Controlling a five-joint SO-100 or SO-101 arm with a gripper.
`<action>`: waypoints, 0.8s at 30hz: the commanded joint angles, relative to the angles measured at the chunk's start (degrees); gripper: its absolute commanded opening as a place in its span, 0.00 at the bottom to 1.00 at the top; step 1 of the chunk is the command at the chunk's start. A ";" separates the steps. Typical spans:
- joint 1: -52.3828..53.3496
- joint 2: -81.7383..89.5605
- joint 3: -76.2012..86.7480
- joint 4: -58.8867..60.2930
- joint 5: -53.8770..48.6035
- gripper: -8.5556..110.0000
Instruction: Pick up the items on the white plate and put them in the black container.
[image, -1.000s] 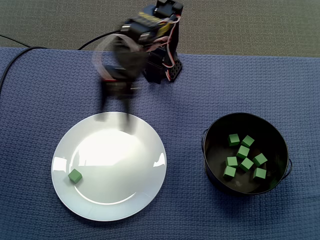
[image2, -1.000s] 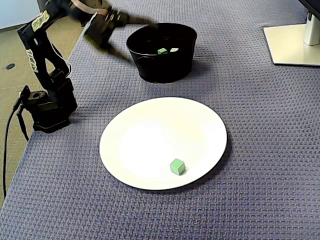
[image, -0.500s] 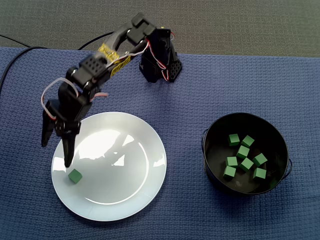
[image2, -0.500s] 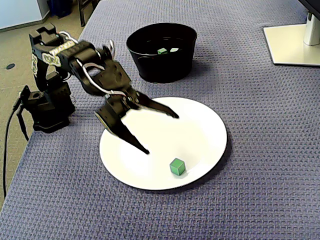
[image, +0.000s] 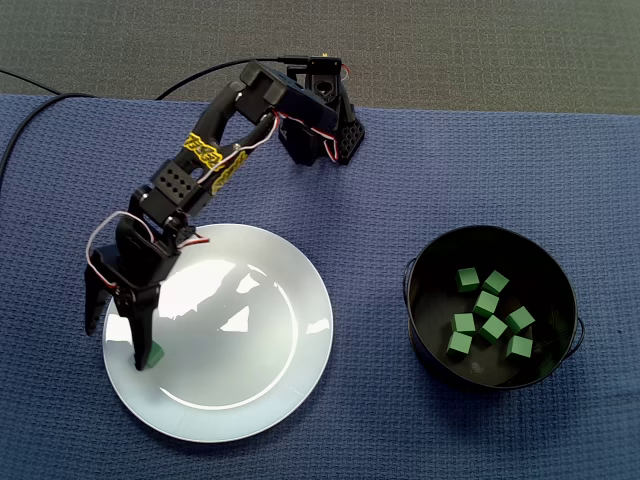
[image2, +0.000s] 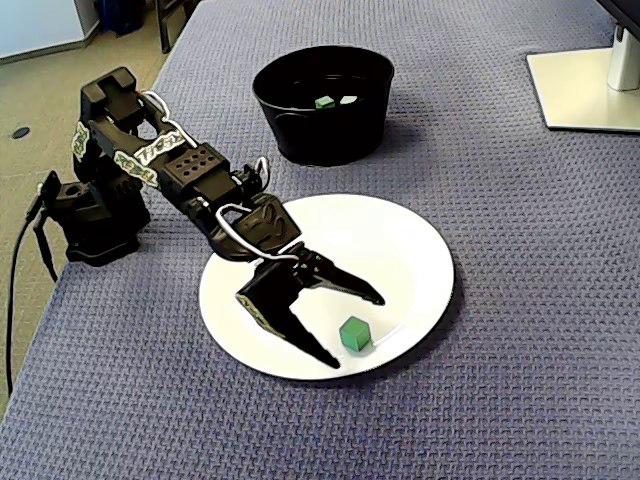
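Observation:
One green cube (image2: 354, 333) lies on the white plate (image2: 400, 250), near its left edge in a fixed view (image: 153, 353). My gripper (image2: 357, 332) is open and low over the plate, its fingertips near the cube without closing on it. In a fixed view the gripper (image: 113, 350) comes down from above, and one finger partly hides the cube. The black container (image: 415, 275) stands right of the plate (image: 250, 340) and holds several green cubes (image: 488, 312). In the other fixed view the container (image2: 322, 120) is behind the plate.
The arm's base (image: 320, 130) stands at the back edge of the blue woven mat (image: 380, 420). A black cable (image: 20, 130) runs off to the left. A white stand foot (image2: 590, 85) sits at the far right.
The arm has swung across to the plate and come down. Its open fingers moved from the plate's rim to just beside the green cube.

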 joint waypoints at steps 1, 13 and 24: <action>-1.76 2.29 1.05 -1.14 0.00 0.38; -6.50 8.96 14.68 -6.77 -0.44 0.38; -5.98 7.47 14.77 -6.68 -1.23 0.29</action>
